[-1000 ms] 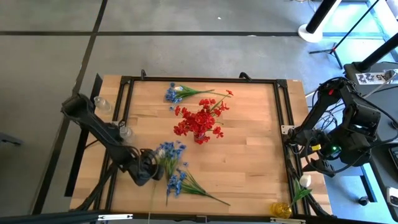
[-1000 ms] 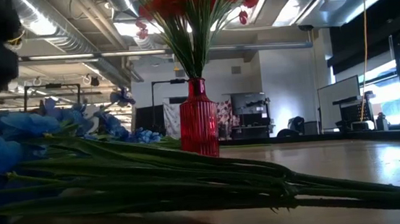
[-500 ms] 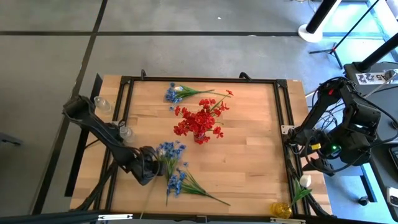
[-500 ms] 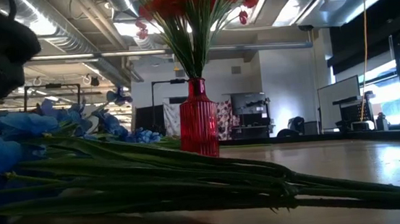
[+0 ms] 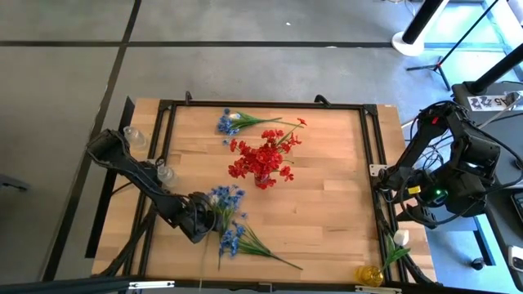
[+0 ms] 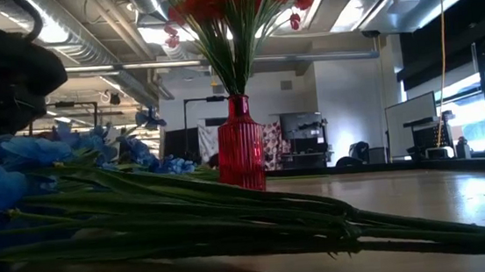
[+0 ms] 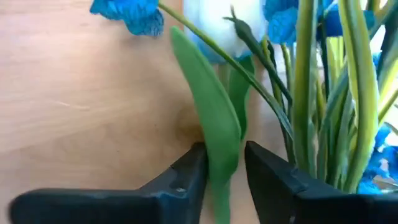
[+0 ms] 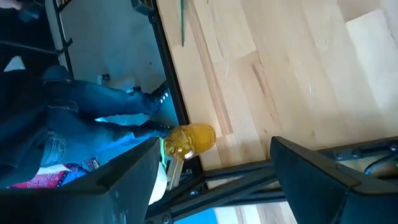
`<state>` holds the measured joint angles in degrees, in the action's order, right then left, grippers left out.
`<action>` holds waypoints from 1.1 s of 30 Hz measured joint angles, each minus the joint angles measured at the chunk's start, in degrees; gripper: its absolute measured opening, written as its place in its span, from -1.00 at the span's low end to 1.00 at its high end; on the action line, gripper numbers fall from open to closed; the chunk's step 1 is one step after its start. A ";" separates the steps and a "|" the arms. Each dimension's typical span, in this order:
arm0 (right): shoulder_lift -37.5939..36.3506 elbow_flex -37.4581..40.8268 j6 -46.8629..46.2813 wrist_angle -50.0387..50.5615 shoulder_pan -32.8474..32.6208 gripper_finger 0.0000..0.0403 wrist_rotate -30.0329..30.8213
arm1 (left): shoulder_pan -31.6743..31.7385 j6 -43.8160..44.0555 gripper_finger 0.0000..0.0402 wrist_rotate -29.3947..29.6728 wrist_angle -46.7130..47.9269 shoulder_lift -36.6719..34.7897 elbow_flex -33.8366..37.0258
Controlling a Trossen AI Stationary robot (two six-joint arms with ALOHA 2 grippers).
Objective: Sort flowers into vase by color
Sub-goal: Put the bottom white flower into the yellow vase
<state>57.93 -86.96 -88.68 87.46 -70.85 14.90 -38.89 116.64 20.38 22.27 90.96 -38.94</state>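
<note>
The left tool (image 7: 222, 171) is straddling a white flower's leaf (image 7: 214, 124) near the surface's front-left corner, fingers parted; the leaf is running straight ahead.

arms: dark, jointed | jaws: black, wedge-shaped | cables: black

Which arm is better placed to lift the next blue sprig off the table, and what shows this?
Left. The left gripper sits at the blue flowers, its fingers astride a green leaf. The right gripper waits above the table's right edge.
</note>
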 joint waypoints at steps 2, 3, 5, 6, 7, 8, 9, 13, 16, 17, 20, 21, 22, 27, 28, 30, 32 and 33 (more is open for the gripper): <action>-0.21 0.00 -0.02 0.01 0.00 0.52 1.41 | 0.03 -0.02 -0.71 -0.69 0.71 0.00 0.07; -0.38 -0.01 -0.02 0.01 0.00 0.52 2.49 | -0.13 -0.02 -0.82 -1.16 1.15 -0.03 0.07; -0.48 -0.81 -0.02 0.35 0.00 0.52 4.95 | -0.83 -0.02 -0.94 -1.33 1.87 -0.75 0.09; -0.45 -1.61 -0.02 0.68 0.00 0.52 6.53 | -1.31 -0.17 -0.94 -1.37 2.51 -1.45 -0.16; -0.43 -2.54 0.00 1.20 0.00 0.52 8.21 | -1.77 -0.34 -0.95 -1.79 4.59 -2.32 -0.56; -0.43 -3.53 0.25 1.69 0.00 0.52 10.11 | -2.29 -0.61 -0.96 -2.59 7.91 -3.38 -1.11; -0.45 -4.52 0.45 1.75 0.01 0.52 12.55 | -2.87 -1.16 -0.97 -3.46 11.84 -4.59 -2.06; -0.44 -8.64 2.24 1.67 0.00 0.52 25.88 | -5.13 -5.29 -0.98 -7.77 28.45 -11.73 -10.07; -0.48 -10.40 7.10 -0.21 0.02 0.52 34.92 | -6.85 -9.39 -0.98 -8.36 37.31 -17.00 -17.06; -0.50 -10.60 9.07 -1.26 0.02 0.52 37.28 | -7.40 -11.27 -0.98 -7.93 37.98 -18.82 -19.50; -0.39 -10.62 16.94 -4.84 0.00 0.52 43.37 | -8.78 -16.82 -0.99 -6.28 36.61 -22.81 -25.76; -0.16 -10.62 18.89 -5.56 0.00 0.52 45.04 | -8.98 -18.48 -0.99 -5.88 35.28 -23.68 -27.55; 0.08 -10.62 20.49 -5.81 0.00 0.52 46.63 | -9.01 -20.08 -0.99 -5.74 34.52 -24.47 -29.25; 0.50 -10.54 22.32 -6.00 0.00 0.52 52.61 | -7.28 -22.62 -0.99 -3.14 45.61 -25.00 -36.09; 0.46 -10.56 22.34 -6.10 0.00 0.52 53.62 | -6.37 -22.31 -0.99 -2.25 46.67 -25.03 -36.15; 0.72 -10.56 22.34 -6.48 0.00 0.52 54.59 | -4.18 -22.56 -0.99 -1.15 46.16 -24.86 -35.20; 1.05 -10.56 21.97 -6.49 0.02 0.52 54.46 | -2.06 -24.21 -0.99 -2.17 44.95 -23.38 -32.89; 1.21 -10.56 21.66 -6.50 0.02 0.52 53.97 | -1.09 -24.98 -0.99 -4.87 44.30 -22.19 -31.48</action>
<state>59.13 -97.51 -67.03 80.96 -70.83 68.86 -39.97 91.66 15.51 66.57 68.77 -70.41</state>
